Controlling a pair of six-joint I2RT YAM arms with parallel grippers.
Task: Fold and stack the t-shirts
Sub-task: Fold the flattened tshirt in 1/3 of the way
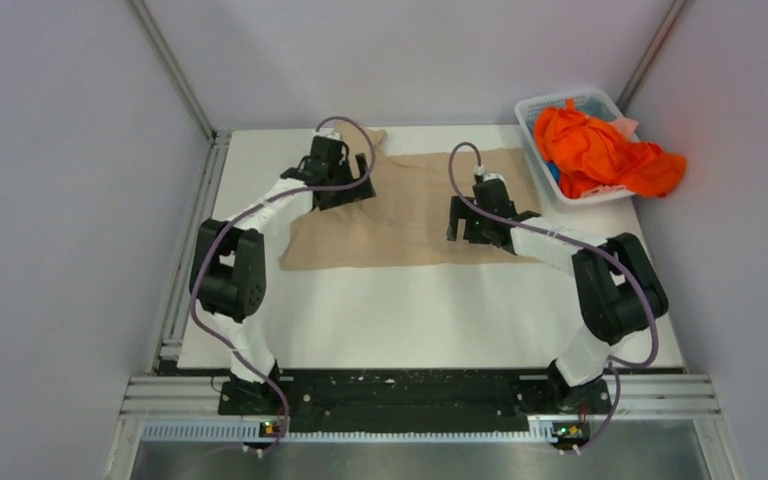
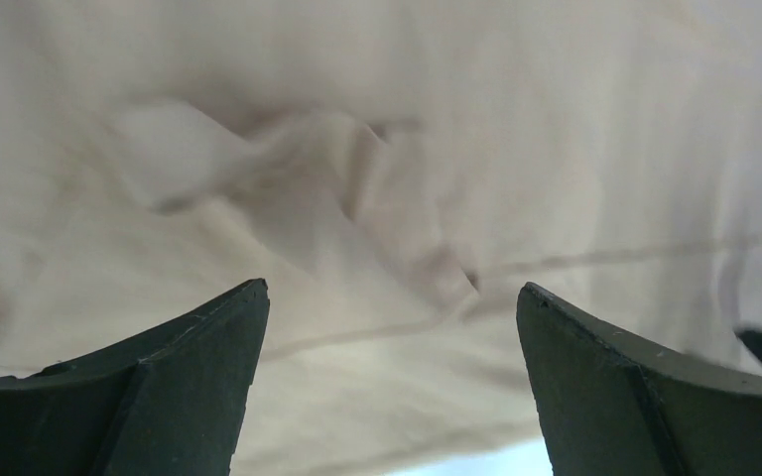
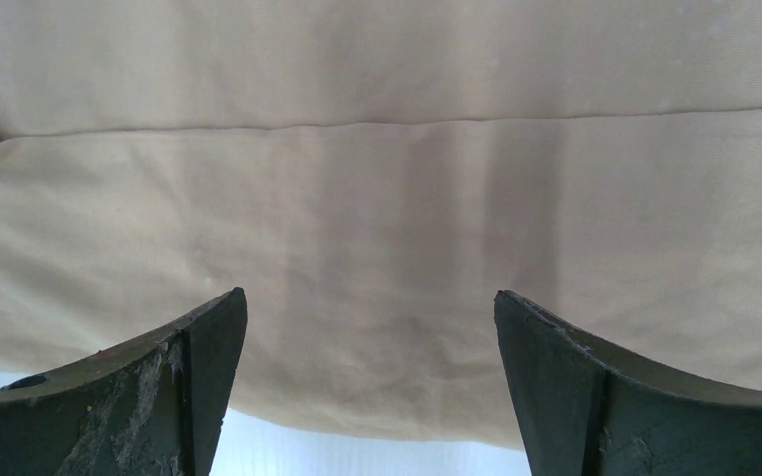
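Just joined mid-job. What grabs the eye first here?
The bright orange shirt heaped in the white basket at the far right corner of the table. Then the tan shirt spread flat across the table's far half, with the left tool and the right tool both open, low over it.

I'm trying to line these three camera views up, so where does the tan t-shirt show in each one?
Top external: tan t-shirt lies spread across the table's far half.
Left wrist: tan t-shirt fills nearly the frame, rumpled at centre.
Right wrist: tan t-shirt fills most of the frame, smooth.
Shared landmark: white table past the shirt's near edge, a pale strip at the bottom of both wrist views.
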